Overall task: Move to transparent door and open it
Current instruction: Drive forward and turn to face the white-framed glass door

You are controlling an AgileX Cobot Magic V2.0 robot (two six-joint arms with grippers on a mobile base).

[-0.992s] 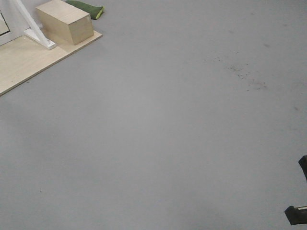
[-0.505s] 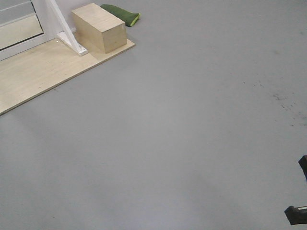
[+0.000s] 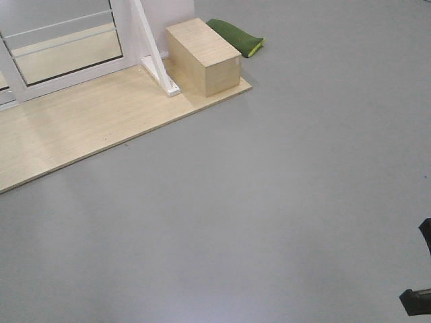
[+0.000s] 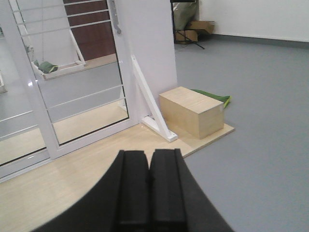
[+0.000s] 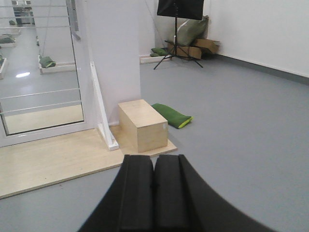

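1. The transparent door [image 4: 77,96] stands at the back of the wooden platform [image 3: 87,128], just left of a white pillar [image 4: 147,43]. It is well apart from both arms, across open grey floor.
2. I judge it stiff and fairly heavy, running sideways on a track. The glass is fragile, and the glossy frame is likely slippery.
3. The place to take hold is the curved grey handle [image 4: 114,17] on the stile beside the pillar, not the glass or thin white bars.
4. The left tool [image 4: 149,193] has its pads pressed together on nothing. The right tool [image 5: 154,193] is the same.
5. The front view shows only the door's lower part and the wooden box [image 3: 202,57], never the handle. Both wrist views reach high enough to show the handle.
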